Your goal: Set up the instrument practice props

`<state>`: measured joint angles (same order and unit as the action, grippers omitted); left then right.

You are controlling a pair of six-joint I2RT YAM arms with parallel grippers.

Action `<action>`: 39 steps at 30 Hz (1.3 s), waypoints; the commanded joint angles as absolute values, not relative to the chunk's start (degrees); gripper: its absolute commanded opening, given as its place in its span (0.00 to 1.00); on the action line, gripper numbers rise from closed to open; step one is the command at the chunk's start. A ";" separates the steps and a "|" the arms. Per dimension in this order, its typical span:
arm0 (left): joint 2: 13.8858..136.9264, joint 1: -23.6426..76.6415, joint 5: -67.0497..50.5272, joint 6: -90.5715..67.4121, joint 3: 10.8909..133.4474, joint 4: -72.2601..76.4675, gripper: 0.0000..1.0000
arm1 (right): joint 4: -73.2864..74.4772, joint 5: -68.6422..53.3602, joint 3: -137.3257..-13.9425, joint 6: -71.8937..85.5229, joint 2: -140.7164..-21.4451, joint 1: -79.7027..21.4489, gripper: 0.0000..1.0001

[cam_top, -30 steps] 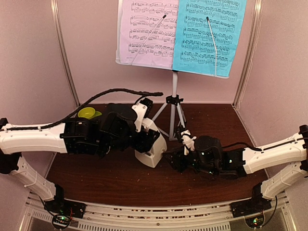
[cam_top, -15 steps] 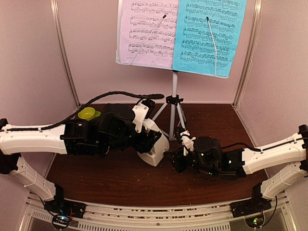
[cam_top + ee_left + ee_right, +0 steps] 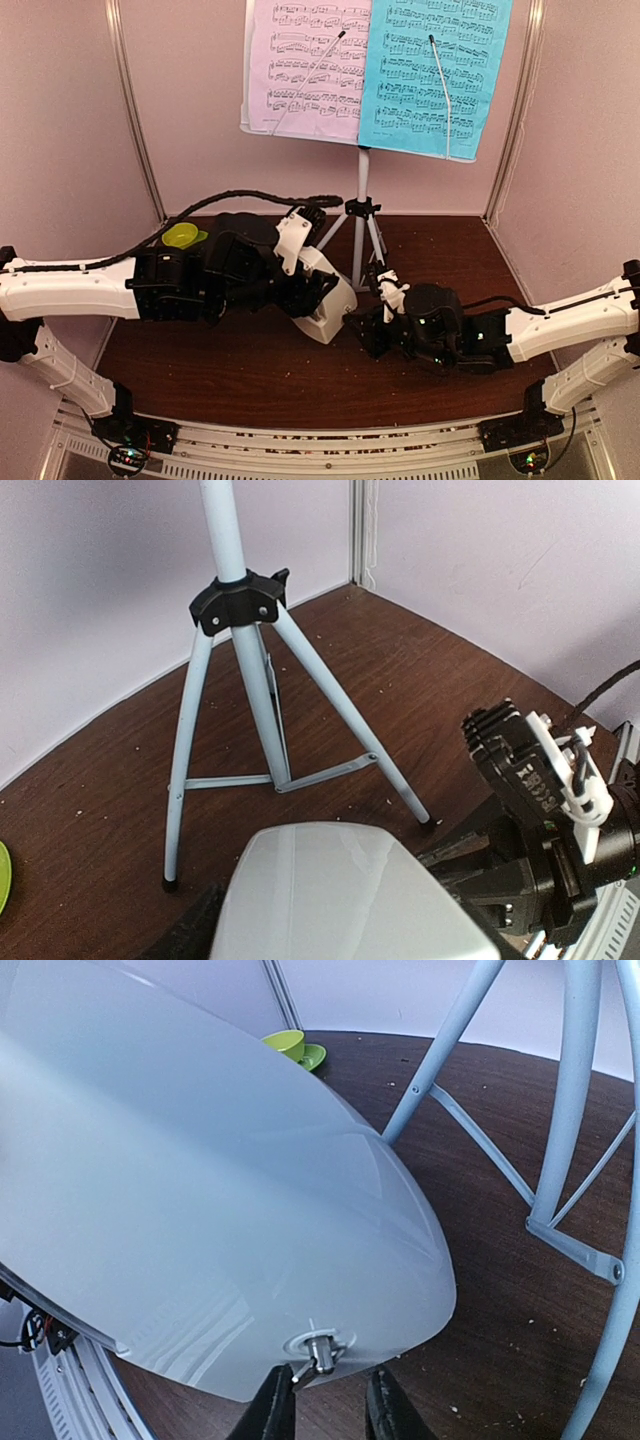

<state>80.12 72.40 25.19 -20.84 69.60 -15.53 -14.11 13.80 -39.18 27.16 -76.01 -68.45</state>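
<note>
The music stand's silver tripod stands at the back middle, carrying a lilac page and a cyan page. In front of it my left gripper is shut on the white metronome, holding it tilted to the right; its body fills the bottom of the left wrist view. My right gripper sits at the metronome's underside, its jaws narrowly apart either side of a small metal winding key. The right gripper's left fingertip touches the key; whether the key is gripped does not show.
A lime-green bowl on its saucer sits at the back left behind the left arm. The tripod's legs spread just beyond the metronome and pass close by the right gripper. Pink walls close off three sides.
The left arm has tipped the metronome further to the right, toward the right gripper. The right gripper has stayed in place and its jaws have narrowed.
</note>
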 commanded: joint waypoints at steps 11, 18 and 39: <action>77.84 73.13 21.18 -20.39 70.93 -9.65 0.03 | -11.25 21.29 -39.68 24.99 -74.02 -68.03 0.24; 79.08 73.13 20.92 -20.39 71.93 -11.70 0.03 | -11.10 21.02 -39.53 24.05 -73.83 -68.04 0.13; 77.61 73.12 21.61 -18.20 69.73 -7.97 0.02 | -17.97 9.80 -38.32 30.65 -74.03 -64.59 0.00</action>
